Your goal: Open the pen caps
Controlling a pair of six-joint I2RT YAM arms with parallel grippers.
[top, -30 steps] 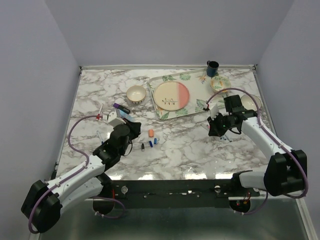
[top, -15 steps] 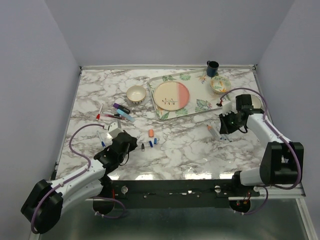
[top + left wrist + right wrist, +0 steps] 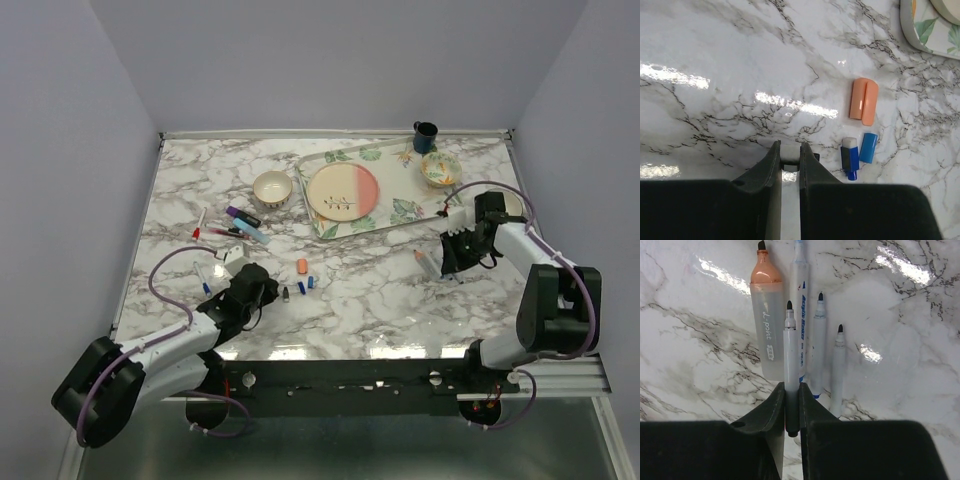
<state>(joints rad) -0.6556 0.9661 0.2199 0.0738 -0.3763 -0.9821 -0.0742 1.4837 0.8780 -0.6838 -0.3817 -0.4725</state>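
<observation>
Just in front of the floral tray [image 3: 398, 210], at its right corner, my right gripper [image 3: 791, 390] straddles a slim pen [image 3: 790, 355] in the uncapped row [image 3: 820, 345]; I cannot tell whether it pinches or merely flanks it. Off the tray's left corner, my left gripper [image 3: 790, 147] shows a narrow slit, grip unclear, beside the loose caps [image 3: 864, 101]. I judge a pen is being laid down; the next move needs one of the capped pens [image 3: 243, 216] left of the tray

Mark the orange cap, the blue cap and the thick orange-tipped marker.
orange cap [image 3: 864, 101], left wrist view, middle of its body
blue cap [image 3: 868, 147], left wrist view, middle of its side
thick orange-tipped marker [image 3: 768, 335], right wrist view, clear mid-barrel
</observation>
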